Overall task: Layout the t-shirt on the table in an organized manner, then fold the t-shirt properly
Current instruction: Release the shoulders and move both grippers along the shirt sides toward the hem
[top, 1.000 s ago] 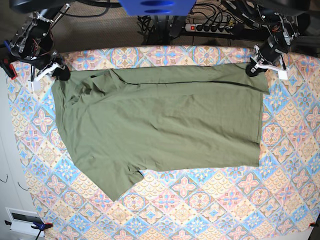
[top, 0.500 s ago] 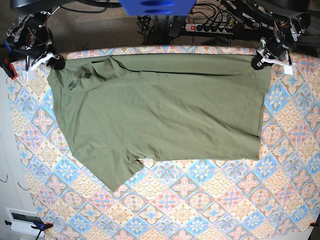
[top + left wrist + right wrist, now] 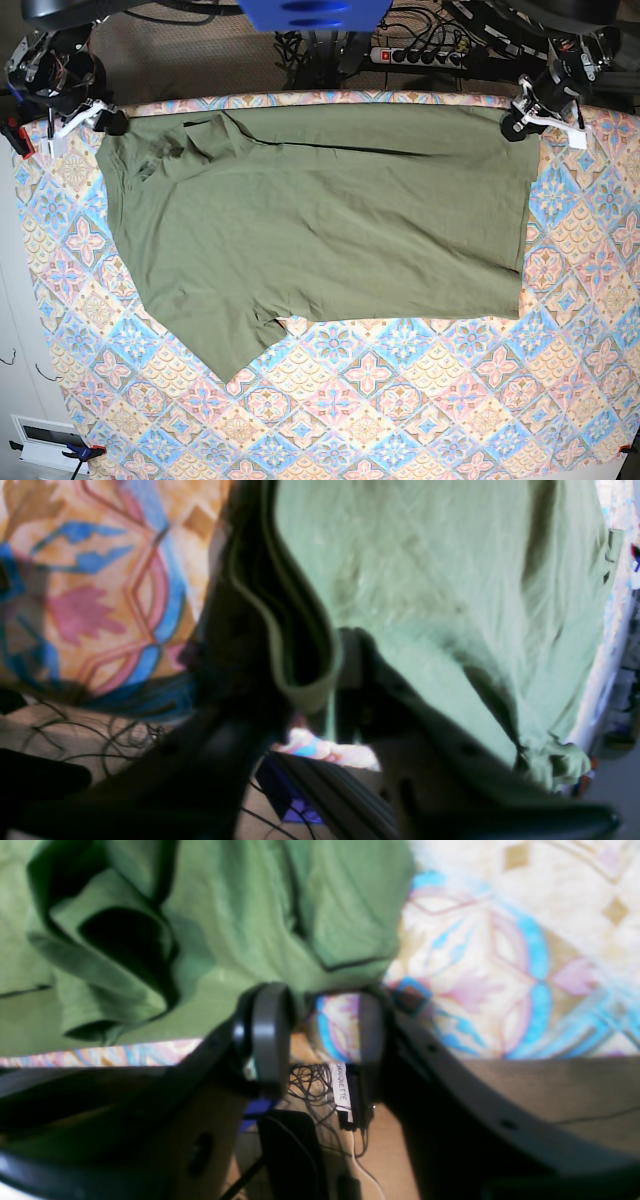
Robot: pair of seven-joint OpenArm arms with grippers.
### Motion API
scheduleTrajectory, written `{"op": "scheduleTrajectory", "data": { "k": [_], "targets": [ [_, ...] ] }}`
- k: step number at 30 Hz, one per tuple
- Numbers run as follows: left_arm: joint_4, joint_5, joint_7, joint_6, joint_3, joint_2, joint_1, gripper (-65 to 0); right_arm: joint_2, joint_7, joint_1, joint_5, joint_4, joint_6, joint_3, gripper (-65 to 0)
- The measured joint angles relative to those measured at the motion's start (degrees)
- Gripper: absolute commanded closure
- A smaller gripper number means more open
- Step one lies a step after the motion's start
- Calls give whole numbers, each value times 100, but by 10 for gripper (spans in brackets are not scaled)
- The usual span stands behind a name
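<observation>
T-shirt (image 3: 320, 225): olive green, lying sideways across the far half of the table (image 3: 420, 410), its long upper edge now running right along the table's back edge. Compare the earlier base views: a strip of patterned cloth showed behind the garment then, and you have since dragged the whole shirt back until that strip is narrower. The body lies mostly flat; one sleeve points toward the near side, and the collar end nearest the right arm remains rumpled and doubled over.

Right gripper (image 3: 320, 1027): at the shirt's far corner on the base view's left. In the wrist view its jaws stand apart, with table pattern and floor cables visible through the gap and no fabric between them. You have just let go here.

Left gripper (image 3: 312, 700): at the opposite far corner. Its wrist view is blurred; a folded hem hangs in the gap between the jaws, which look parted, so treat it as loosening. Whether the cloth is fully free, you cannot tell.

Meaning for the task: the pull-back stretch appears finished and the layout stage is nearly done. The bunched collar end and sleeve likely need smoothing before any fold.
</observation>
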Motion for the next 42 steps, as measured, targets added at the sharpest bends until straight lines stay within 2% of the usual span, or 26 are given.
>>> {"op": "scheduleTrajectory", "data": {
  "k": [6,9,11,13,18,21,24,27,31,36,39,42],
  "targets": [
    [492,4,17,9,-15,0,210,-359,7,-59,-85,-131,66,-17,470,-228],
    [505,-28,17,4,-50,0,214,-361,-4,-48,-76,-125,66,-28,490,-228],
    [599,-20,44,31,-302,17,260,-355,-22,-44,-48,-118,68,-28,483,-228],
    [885,24,-4,81,-461,-15,315,-355,-9,-22,-46,-125,72,-28,509,-226],
    [1565,-87,76,-37,-750,0,114,-355,55,-74,2,-149,118,-28,579,-225],
    [1556,74,33,59,-960,-177,-212,-358,203,-68,339,-691,393,-26,581,-225],
    [1447,118,20,-15,-761,-455,-752,-359,243,-9,793,-1064,654,-24,570,-225],
    [1353,570,146,2,-450,-682,-1318,-359,219,-114,1073,-1512,710,-24,553,-225],
    [949,1093,339,-11,-48,-682,-2100,-357,323,-155,1495,-1727,699,-26,-33,-225],
    [15,1639,337,-9,350,-664,-3023,-356,352,20,2184,-1545,697,-26,-664,-224],
    [-614,1882,313,0,470,-656,-3556,-356,334,-98,2304,-1827,686,-13,-909,-224],
    [-1187,2194,-44,17,903,-669,-4037,-356,337,-37,2535,-2402,682,-24,-1043,-224]
  ]
}}
